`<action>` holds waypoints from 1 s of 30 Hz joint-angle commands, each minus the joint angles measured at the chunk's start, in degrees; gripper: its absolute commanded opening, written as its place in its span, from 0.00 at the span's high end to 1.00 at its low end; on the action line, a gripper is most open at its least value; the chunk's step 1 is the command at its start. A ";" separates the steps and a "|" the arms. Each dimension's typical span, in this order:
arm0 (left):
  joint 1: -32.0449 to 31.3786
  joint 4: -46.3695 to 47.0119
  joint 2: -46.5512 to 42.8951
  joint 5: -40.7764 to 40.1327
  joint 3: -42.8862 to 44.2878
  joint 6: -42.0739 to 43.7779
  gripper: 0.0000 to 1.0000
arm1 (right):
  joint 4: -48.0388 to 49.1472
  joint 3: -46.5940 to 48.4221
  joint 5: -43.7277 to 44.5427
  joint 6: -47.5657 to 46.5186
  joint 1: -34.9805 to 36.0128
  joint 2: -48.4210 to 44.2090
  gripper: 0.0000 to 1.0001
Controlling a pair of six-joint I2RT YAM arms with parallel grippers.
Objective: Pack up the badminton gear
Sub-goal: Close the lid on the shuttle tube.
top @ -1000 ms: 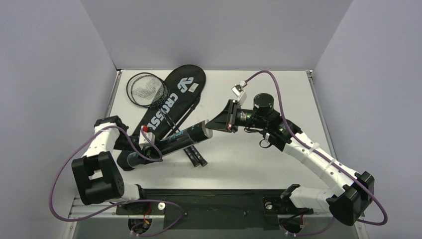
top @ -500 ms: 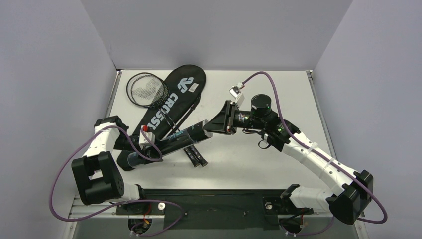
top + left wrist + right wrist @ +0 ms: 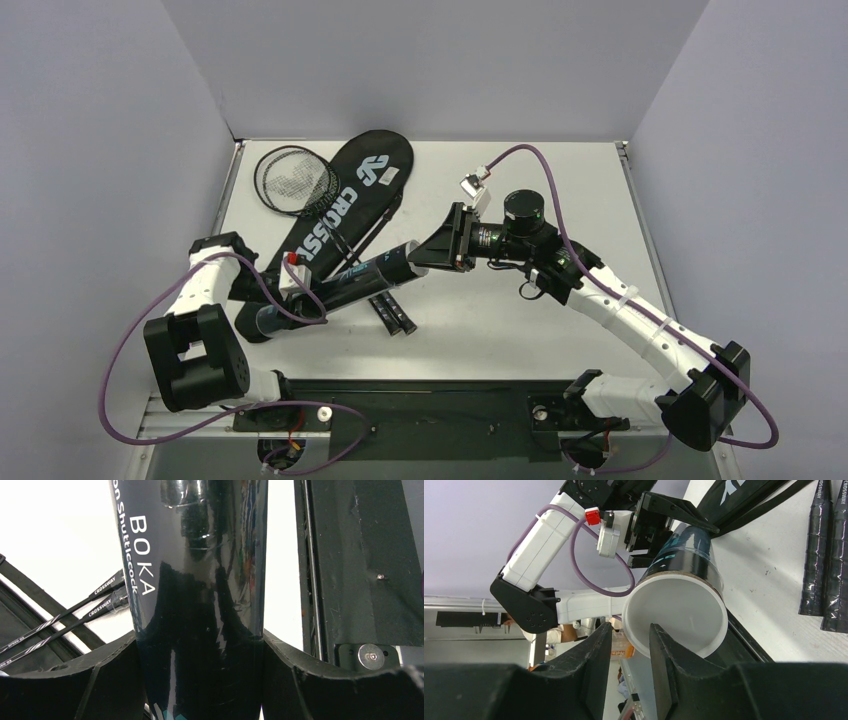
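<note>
The long black tube with teal print lies tilted, a white cap on its right end. My left gripper is shut on its middle; in the left wrist view the tube fills the space between both fingers of that gripper. My right gripper is at the capped end, open, and the cap's rim shows just past the gap in the right wrist view. The black teardrop bag lies behind. Two racket heads stick out at its left, and their handles are in front of the tube.
The racket handles lie on the white table in front of the tube. Thin racket shafts cross behind the tube. The black base rail runs along the near edge. Grey walls enclose the table on three sides.
My right gripper's jaws have parted at the tube's capped end, and that arm has shifted slightly left. The left gripper and the tube have stayed put.
</note>
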 commanded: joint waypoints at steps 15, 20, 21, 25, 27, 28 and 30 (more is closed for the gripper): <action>-0.12 -4.69 -0.77 3.66 2.69 0.91 0.89 | 4.12 -2.58 -0.41 1.20 0.43 0.60 0.67; -0.23 -4.69 -0.59 3.57 2.51 1.05 0.89 | -0.20 -2.41 0.60 -1.40 0.33 0.08 0.67; -0.19 -4.69 -0.58 3.54 2.55 1.07 0.89 | -1.57 -1.52 1.28 -2.27 0.01 -0.28 0.67; -0.20 -4.69 -0.70 3.36 2.30 1.08 0.89 | -5.55 0.85 1.47 -4.51 -2.28 -1.29 0.67; -0.24 -4.71 -0.74 3.35 2.14 1.14 0.89 | -6.00 2.07 0.95 -4.67 -3.01 -1.15 0.67; -0.22 -4.70 -0.81 3.41 2.10 1.12 0.89 | -6.31 2.92 0.80 -4.70 -3.06 -0.83 0.67; -0.16 -4.69 -0.91 3.39 2.06 1.10 0.89 | -6.34 3.78 0.56 -4.57 -3.06 -0.21 0.67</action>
